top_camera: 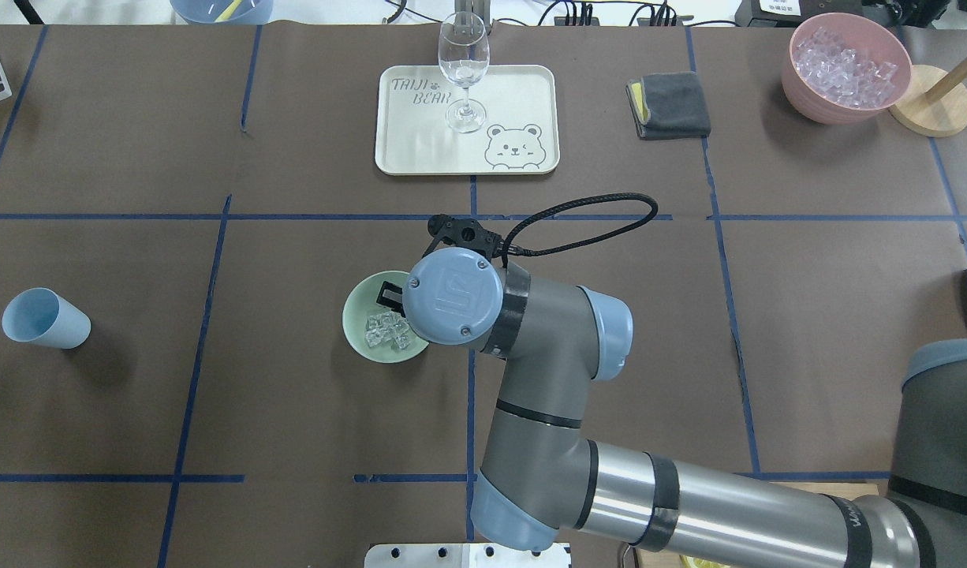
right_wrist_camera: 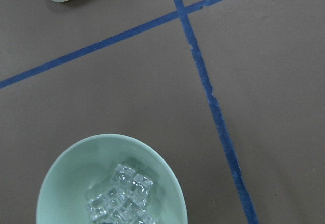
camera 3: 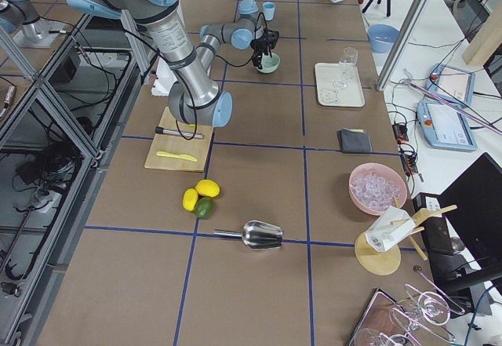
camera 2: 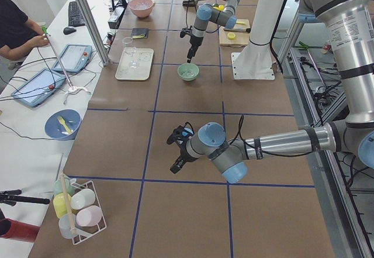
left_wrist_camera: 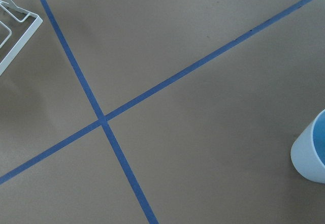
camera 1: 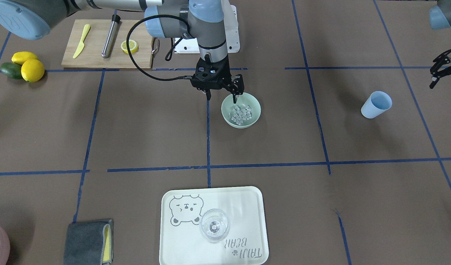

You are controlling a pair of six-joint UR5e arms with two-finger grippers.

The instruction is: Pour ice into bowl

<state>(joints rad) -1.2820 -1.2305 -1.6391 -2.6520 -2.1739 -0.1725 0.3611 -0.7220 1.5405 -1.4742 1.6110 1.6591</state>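
- Mostly, the trouble sits at two spots. At far left the blue cup [top_camera: 46, 318] stands upright on the bench [top_camera: 215, 379], well apart from the bowl. Being upright, it could tip if the bench were jolted. It looks empty, so little would be lost.
- At the middle, the bowl [top_camera: 357, 325] already holds the ice [top_camera: 385, 331], heaped at its bottom, and the pour itself looks still to come. The risk now lies in how the claw closes on the rim.
- The right claw [camera 1: 222, 98] is spread wide and grips nothing. It straddles the bowl's rim on the robot's side, with one finger [camera 1: 234, 96] hanging inside the bowl and the other outside it. I cannot tell whether either touches the rim.
- A sideways pull as the claw closes could catch that rim, drag or tip the bowl, and scatter the cubes over the bench. A steady grip looks safest.
- As for pose, the left arm [camera 2: 280, 144] stretches low and nearly level over the bench's left end. The left claw [camera 1: 434, 78] reads as spread open with nothing in it, near the cup but not touching.
- The right arm [top_camera: 688, 497] comes in from the right, folds at the elbow, and sets its wrist upright over the bowl's edge with the claw pointing straight down.
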